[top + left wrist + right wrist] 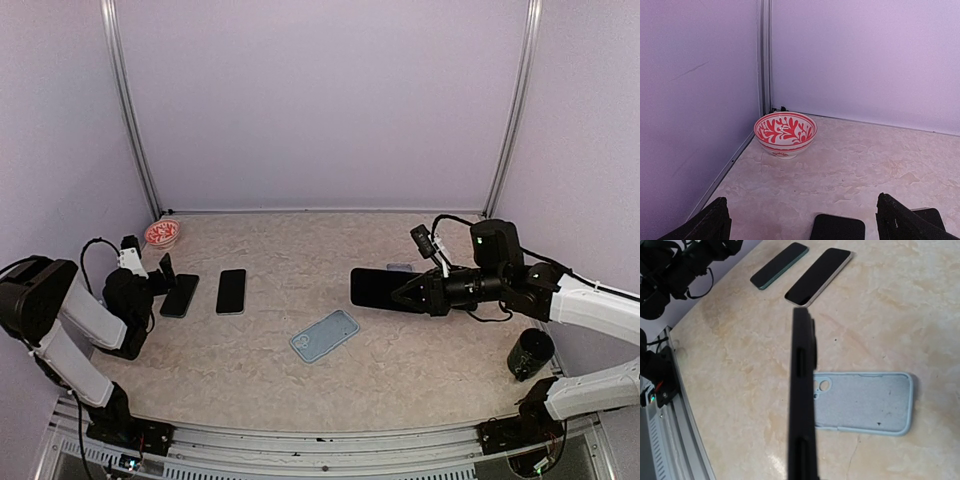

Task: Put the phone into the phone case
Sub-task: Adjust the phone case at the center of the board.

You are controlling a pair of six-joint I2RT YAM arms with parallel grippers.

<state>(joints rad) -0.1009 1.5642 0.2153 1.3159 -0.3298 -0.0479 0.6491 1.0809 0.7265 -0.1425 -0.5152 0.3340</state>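
Phone (375,288) pinched in right claw (405,295), near case (325,335)

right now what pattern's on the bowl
The bowl has red leafy motifs on white, clearest in the left wrist view.

Soft, even overhead light, faint shadows; phone (801,390) blurry nr right wrist cam.

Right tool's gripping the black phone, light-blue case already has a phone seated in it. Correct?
Not quite. The right tool does grip the black phone, but the light-blue case is empty. The right wrist view shows its bare inside and camera cutout, lying flat with the open side up.
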